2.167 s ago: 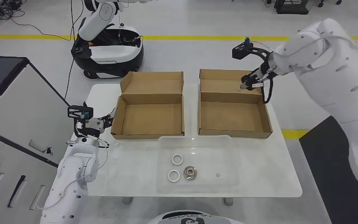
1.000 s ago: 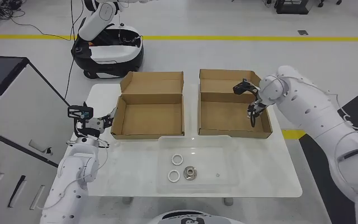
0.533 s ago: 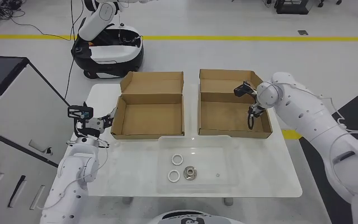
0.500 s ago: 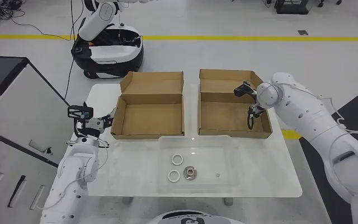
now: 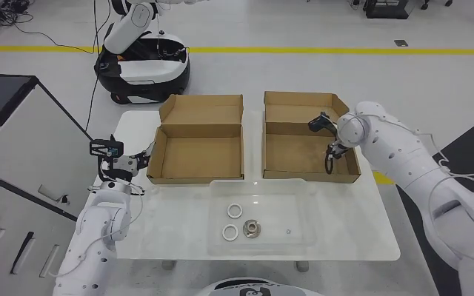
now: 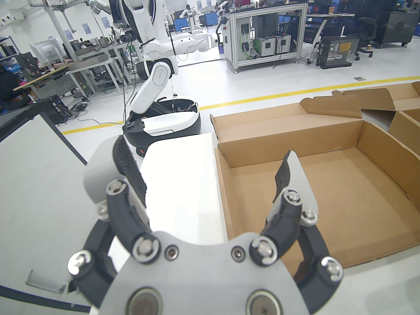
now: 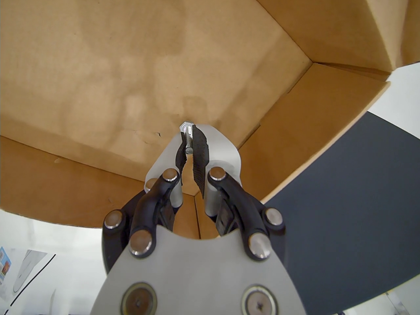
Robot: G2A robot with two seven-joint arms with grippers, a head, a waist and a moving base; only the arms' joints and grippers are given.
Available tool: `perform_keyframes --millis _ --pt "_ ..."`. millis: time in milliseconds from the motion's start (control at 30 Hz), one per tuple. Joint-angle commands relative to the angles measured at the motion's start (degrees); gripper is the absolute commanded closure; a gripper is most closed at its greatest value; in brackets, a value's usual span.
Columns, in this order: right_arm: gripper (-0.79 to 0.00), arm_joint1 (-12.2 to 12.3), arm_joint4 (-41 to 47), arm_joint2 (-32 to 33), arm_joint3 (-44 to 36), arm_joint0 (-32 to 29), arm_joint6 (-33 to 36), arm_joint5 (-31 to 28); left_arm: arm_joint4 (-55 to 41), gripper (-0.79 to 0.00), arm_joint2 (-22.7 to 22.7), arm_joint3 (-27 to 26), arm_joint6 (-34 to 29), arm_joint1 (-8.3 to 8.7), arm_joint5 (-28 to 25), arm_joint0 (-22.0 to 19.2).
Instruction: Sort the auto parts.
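My right gripper (image 7: 189,142) is shut on a small metal bolt (image 7: 187,136), held low inside the right cardboard box (image 7: 131,50) near its front right corner. In the top view that gripper (image 5: 328,164) hangs over the right box (image 5: 296,154) by its right wall. My left gripper (image 6: 210,172) is open and holds nothing, at the table's left edge beside the left cardboard box (image 6: 328,191); from above, the left gripper (image 5: 141,160) sits just left of that box (image 5: 200,155). Two white rings (image 5: 235,210) (image 5: 230,232), a metal hub (image 5: 252,227) and a tiny part (image 5: 288,231) lie in the clear tray (image 5: 296,185).
Both boxes stand side by side with lids folded back at the table's far half. The clear tray sits in front of them at the table's (image 5: 348,222) near middle. Another robot's base (image 5: 144,70) stands on the floor beyond the table.
My right arm has swung from above the right box's back flap down and forward into the box near its right wall, still holding the bolt. The left arm has not moved.
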Motion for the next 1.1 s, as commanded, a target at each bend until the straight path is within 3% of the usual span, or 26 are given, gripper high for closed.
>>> perform_keyframes --millis 0,233,267,300,367,400,433,800,1067 --pt "0.000 -0.25 -0.01 -0.03 0.26 -0.11 0.02 -0.05 0.00 -0.785 0.00 0.00 0.00 0.00 0.00 0.00" --pt "0.000 -1.11 -0.11 0.05 1.14 -0.42 -0.06 -0.16 0.00 -0.785 0.00 0.00 0.00 0.00 0.00 0.00" --pt "-0.046 -1.21 -0.19 0.06 1.32 -0.43 0.06 -0.22 0.00 -0.785 0.00 0.00 0.00 0.00 0.00 0.00" --pt "-0.188 -1.31 -0.19 0.13 1.45 -0.41 0.04 -0.27 0.00 -0.785 0.00 0.00 0.00 0.00 0.00 0.00" --pt "-0.388 -1.48 0.02 0.37 1.81 -0.45 -0.11 -0.31 0.00 -0.785 0.00 0.00 0.00 0.00 0.00 0.00" --pt "-0.730 -1.55 -0.05 0.46 1.97 -0.41 -0.10 -0.37 0.00 -0.785 0.00 0.00 0.00 0.00 0.00 0.00" --pt "-0.785 -1.61 -0.15 0.57 2.08 -0.33 -0.08 -0.42 0.00 -0.785 0.00 0.00 0.00 0.00 0.00 0.00" --pt "-0.785 -1.25 -1.64 3.05 -2.31 0.71 2.12 -1.47 0.00 -0.785 0.00 0.00 0.00 0.00 0.00 0.00" --pt "-0.785 0.72 -0.81 7.59 -12.67 1.02 8.30 -3.85 0.00 -0.785 0.00 0.00 0.00 0.00 0.00 0.00"
